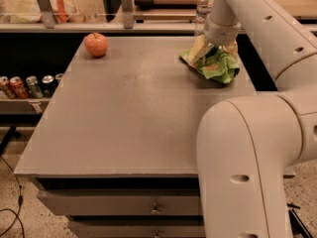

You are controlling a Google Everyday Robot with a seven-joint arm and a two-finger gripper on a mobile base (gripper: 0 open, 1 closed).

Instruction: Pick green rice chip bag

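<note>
Step in hand: grasp of the target. The tool (213, 52) stands at the upper right of the frame, directly upon the green rice chip bag (220, 69). The bag lies on the worktop (129, 113) near its far right corner. The tool is still apart, closing but not yet clamped on the bag. The apple (96, 44) lies well apart, upper left. Next move, as judged: secure closure on the crumpled foil, then lift straight up, avoiding the water bottle (203, 6) behind

Gripper (205, 53) at far right of grey table (129, 113), covering top of wrinkly lime-green foil chip bag (220, 69). Clear plastic water bottle (202, 8) partly hidden behind white arm (257, 19).
</note>
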